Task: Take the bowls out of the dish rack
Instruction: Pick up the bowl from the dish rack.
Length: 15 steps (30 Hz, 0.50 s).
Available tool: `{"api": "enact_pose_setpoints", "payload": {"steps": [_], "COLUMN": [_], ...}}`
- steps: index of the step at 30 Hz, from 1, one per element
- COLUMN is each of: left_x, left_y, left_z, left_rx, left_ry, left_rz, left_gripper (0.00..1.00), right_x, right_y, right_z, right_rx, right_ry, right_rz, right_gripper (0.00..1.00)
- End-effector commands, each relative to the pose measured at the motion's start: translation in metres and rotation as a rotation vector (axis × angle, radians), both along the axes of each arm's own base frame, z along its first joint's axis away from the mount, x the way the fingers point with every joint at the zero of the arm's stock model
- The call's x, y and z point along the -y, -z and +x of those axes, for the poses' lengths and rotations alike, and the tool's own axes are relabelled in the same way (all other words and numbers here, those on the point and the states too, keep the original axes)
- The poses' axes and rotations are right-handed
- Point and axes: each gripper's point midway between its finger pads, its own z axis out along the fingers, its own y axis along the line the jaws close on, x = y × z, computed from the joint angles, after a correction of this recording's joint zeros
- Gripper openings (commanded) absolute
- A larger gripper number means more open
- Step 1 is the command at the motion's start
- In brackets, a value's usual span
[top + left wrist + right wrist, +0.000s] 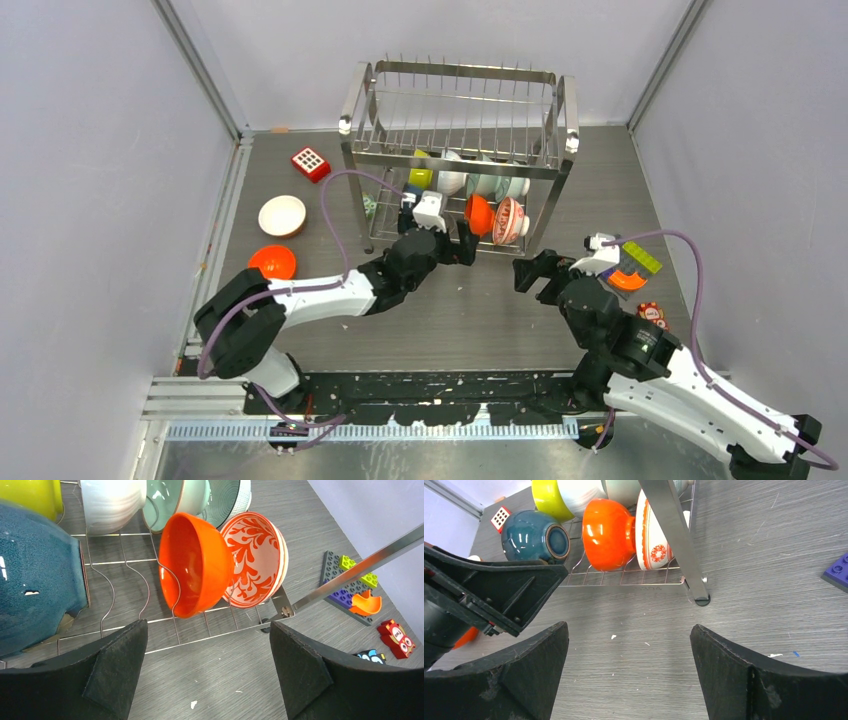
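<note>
The steel dish rack stands at the back. Its lower tier holds an orange bowl, a red-and-white patterned bowl, white, pale teal, lime-yellow and dark blue bowls. A white bowl and another orange bowl sit on the table at left. My left gripper is open and empty, just in front of the racked orange bowl. My right gripper is open and empty, near the rack's front right leg.
A red square block with white dots lies left of the rack. A toy brick plate and small toy figures lie at right. The rack's leg stands ahead of the right gripper. Walls enclose the table.
</note>
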Motion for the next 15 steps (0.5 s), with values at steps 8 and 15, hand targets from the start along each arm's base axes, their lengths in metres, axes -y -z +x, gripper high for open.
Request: {"api": "enact_pose_setpoints", "payload": {"steps": [8,15], "left_x": [0.003,0.015], "left_y": [-0.015,-0.003], "left_z": [0.026,0.035], "left_rx": [0.003,-0.021], "left_ry": [-0.068,-0.067], "left_rz": [-0.043,-0.028], "left_gripper": [0.90,0.90], "right_x": [0.012,0.010], "right_y": [-0.007,-0.008], "right_z": [-0.009,-0.012], "right_rx": [0.025,0.021], "right_ry": [-0.008,-0.030], "right_rz": [0.013,0.016], "right_gripper": [0.95,0.95]}}
